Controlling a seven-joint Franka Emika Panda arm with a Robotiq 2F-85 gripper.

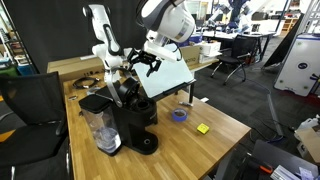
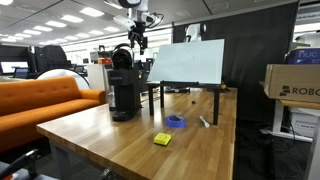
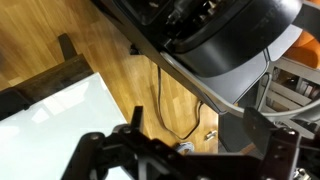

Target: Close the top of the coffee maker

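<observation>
The black coffee maker (image 1: 132,120) stands on the wooden table, its clear water tank (image 1: 103,132) beside it. It also shows in an exterior view (image 2: 124,95). Its black top (image 2: 122,57) stands raised and open; in the wrist view it fills the upper right as a dark curved slab (image 3: 225,40). My gripper (image 1: 146,62) hangs just above and beside the raised top, also seen in an exterior view (image 2: 137,40). In the wrist view its fingers (image 3: 197,128) are spread apart with nothing between them.
A large white tilted board (image 1: 166,76) on a black stand sits right behind the gripper. A blue tape roll (image 1: 180,115) and a yellow block (image 1: 202,128) lie on the table (image 1: 190,150). A black cable (image 3: 160,110) lies on the wood.
</observation>
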